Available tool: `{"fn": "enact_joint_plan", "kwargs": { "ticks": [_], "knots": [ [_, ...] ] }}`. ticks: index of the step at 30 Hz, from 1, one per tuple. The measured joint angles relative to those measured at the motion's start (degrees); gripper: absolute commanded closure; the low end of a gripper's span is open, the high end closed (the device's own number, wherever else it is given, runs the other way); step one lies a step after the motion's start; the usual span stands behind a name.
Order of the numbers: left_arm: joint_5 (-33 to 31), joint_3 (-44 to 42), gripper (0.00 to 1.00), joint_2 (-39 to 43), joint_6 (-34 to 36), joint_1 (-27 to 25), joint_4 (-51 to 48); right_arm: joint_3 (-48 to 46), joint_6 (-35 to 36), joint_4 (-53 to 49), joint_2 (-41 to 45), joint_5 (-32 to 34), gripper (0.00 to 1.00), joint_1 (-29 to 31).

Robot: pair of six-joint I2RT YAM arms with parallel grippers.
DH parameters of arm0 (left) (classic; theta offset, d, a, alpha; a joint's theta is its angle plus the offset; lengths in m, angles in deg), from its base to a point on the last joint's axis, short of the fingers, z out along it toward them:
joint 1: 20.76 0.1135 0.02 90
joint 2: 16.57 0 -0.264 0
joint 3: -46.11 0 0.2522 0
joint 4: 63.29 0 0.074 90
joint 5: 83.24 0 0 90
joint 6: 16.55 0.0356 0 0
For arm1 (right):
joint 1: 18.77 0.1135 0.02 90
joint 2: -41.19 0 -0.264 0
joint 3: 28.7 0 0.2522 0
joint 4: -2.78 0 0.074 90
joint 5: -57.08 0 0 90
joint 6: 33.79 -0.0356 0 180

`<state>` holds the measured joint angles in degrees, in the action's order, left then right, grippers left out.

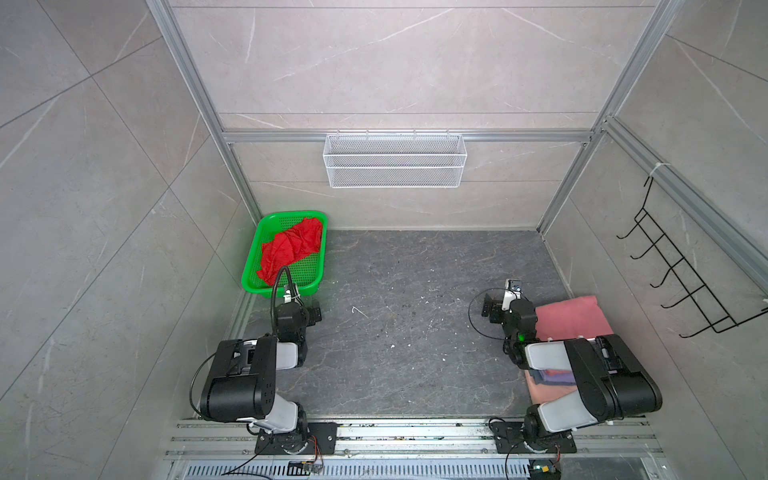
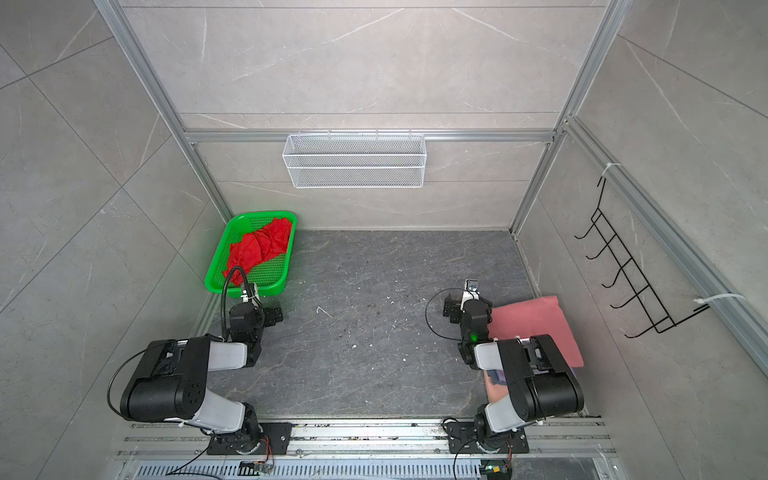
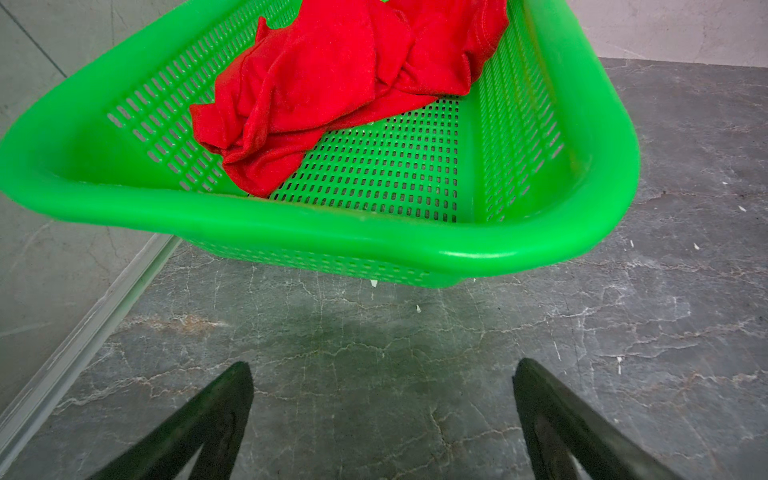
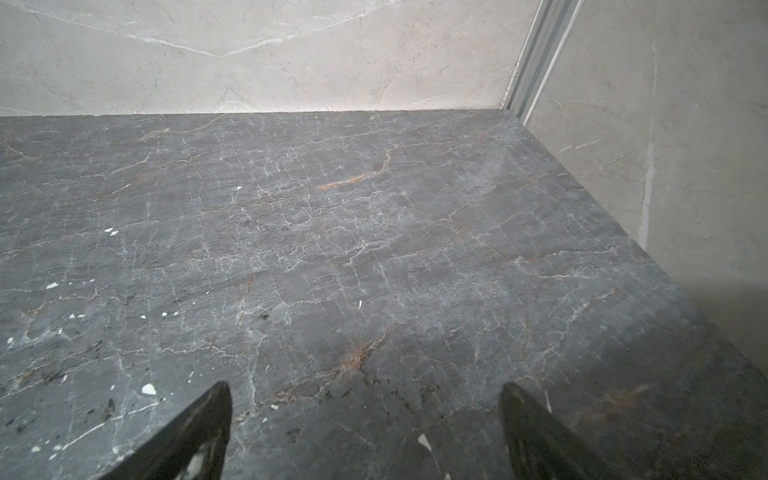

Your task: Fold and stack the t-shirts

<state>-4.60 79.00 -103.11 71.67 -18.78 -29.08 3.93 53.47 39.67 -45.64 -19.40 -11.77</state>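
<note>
A crumpled bright red t-shirt (image 1: 291,249) (image 2: 257,249) (image 3: 332,83) lies in the green basket (image 1: 252,255) (image 2: 218,255) (image 3: 332,232) at the back left. Against the right wall lies a stack of folded t-shirts with a salmon-pink one (image 1: 573,318) (image 2: 532,328) on top. Lavender, grey-blue and peach edges (image 1: 548,380) show under the right arm, which hides part of the stack. My left gripper (image 1: 301,305) (image 2: 266,309) (image 3: 382,415) hovers open and empty just in front of the basket's near rim. My right gripper (image 1: 505,301) (image 2: 461,301) (image 4: 365,424) is open and empty over bare floor, left of the stack.
A white wire basket (image 1: 395,160) hangs on the back wall. A black hook rack (image 1: 681,274) hangs on the right wall. Grey walls with aluminium posts close in the dark marble floor (image 1: 407,316) on three sides, and the arms' base rail (image 1: 415,436) runs along the front.
</note>
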Motion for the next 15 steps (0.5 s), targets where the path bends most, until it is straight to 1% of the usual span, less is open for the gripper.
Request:
{"fn": "enact_joint_plan", "kwargs": {
  "ticks": [15],
  "knots": [
    [0.0,0.0,0.00,0.0,0.0,0.0,0.0,0.0,0.9,0.0,0.0,0.2,0.00,0.5]
  ]
}}
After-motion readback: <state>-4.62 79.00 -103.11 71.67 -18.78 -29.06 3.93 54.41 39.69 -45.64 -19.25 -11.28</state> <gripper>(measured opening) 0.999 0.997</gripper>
